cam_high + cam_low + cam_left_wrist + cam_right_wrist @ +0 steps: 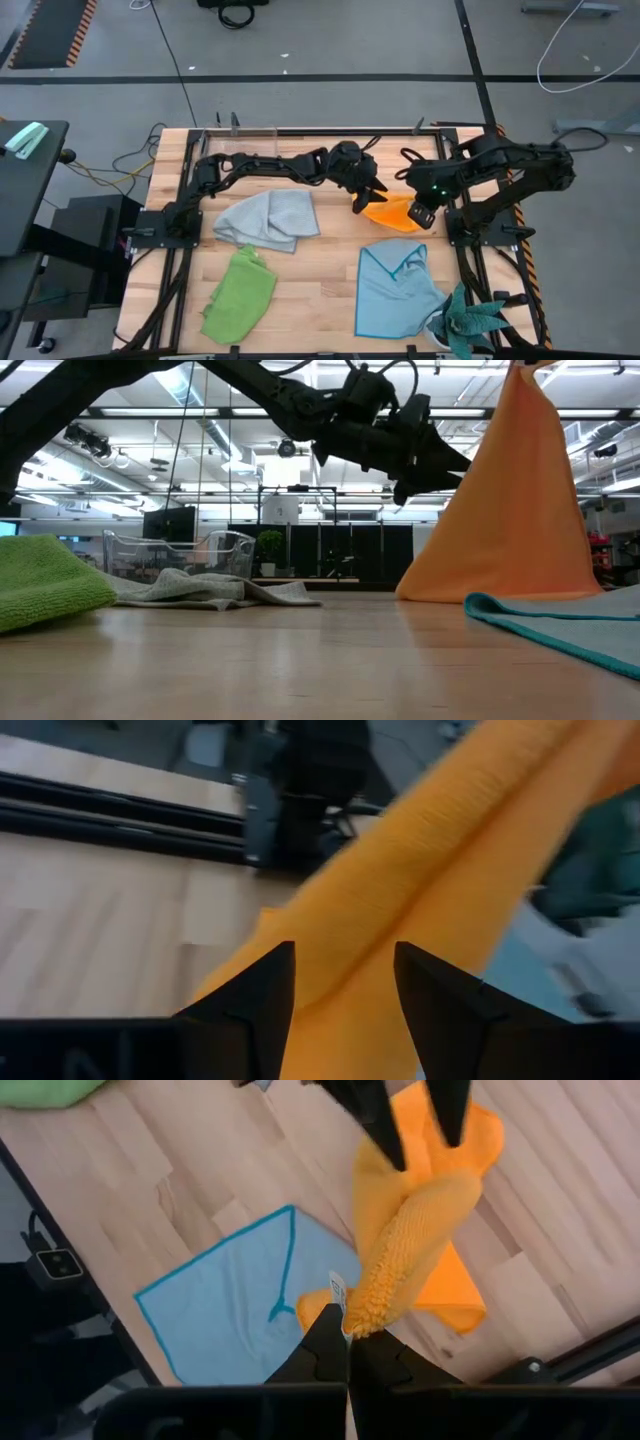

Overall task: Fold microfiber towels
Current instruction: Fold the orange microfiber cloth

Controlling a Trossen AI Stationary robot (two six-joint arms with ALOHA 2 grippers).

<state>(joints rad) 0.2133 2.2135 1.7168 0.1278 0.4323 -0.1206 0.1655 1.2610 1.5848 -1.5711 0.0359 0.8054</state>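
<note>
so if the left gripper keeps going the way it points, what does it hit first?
Most likely the orange towel: it hangs from the shut right gripper, right ahead of the left gripper and its open fingers. Depth is unclear.

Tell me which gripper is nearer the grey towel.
Left. The left gripper hangs just beyond the grey towel's right edge, jaws open at the orange towel. The right gripper is farther right, jaws shut on that orange towel.
</note>
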